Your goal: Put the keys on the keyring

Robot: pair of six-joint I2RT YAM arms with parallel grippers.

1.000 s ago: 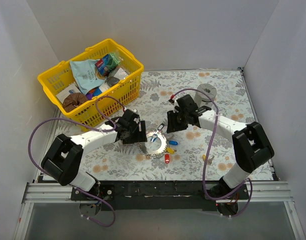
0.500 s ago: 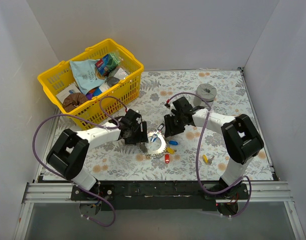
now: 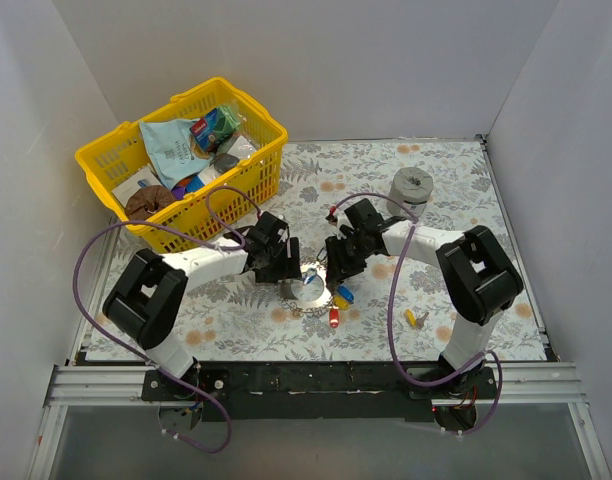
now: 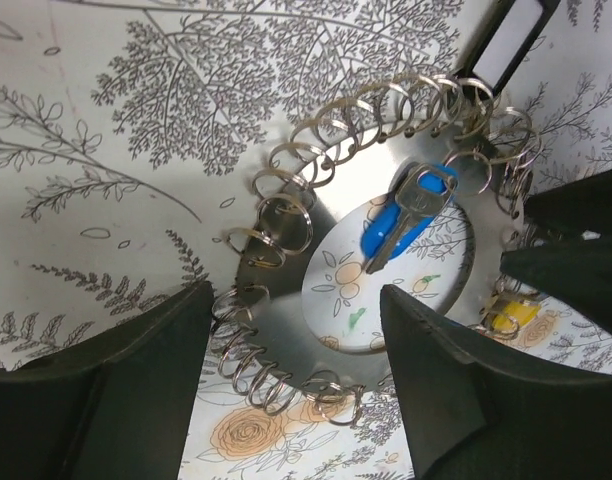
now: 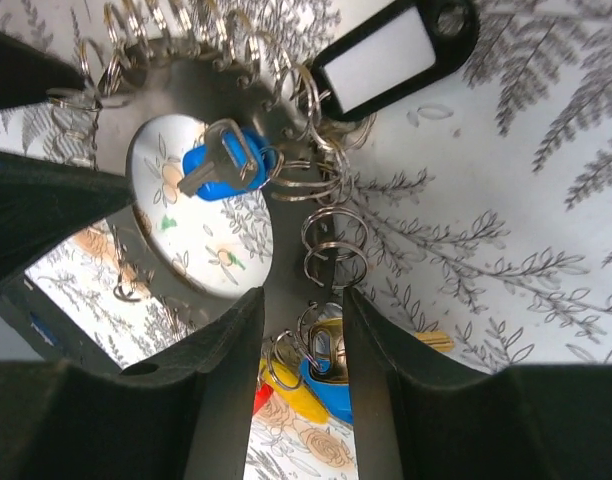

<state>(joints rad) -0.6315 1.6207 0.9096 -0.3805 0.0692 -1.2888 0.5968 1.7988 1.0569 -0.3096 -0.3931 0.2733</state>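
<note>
The keyring (image 3: pixel 308 287) is a silver toothed disc with many small split rings on its rim. It lies between my two grippers. A blue-headed key with a silver key (image 4: pixel 406 208) lies in its open centre, also seen in the right wrist view (image 5: pixel 224 163). My left gripper (image 4: pixel 296 400) is open, with its jaws on either side of the disc's near rim (image 4: pixel 286 300). My right gripper (image 5: pixel 301 390) is part open at the disc's edge (image 5: pixel 304 285). Blue, yellow and red keys (image 5: pixel 316 385) hang on rings between its fingers. A black tag (image 5: pixel 391 55) with a white label is on the rim.
A red key (image 3: pixel 334 318) lies just in front of the keyring. A loose yellow key (image 3: pixel 410 318) and a silver one (image 3: pixel 422 320) lie to the right. A grey roll (image 3: pixel 412 184) stands at the back right. A yellow basket (image 3: pixel 256 180) of items stands at the back left.
Both grippers have closed in on the keyring, the left from the left and the right from the right. The ring and its hanging keys have shifted slightly.
</note>
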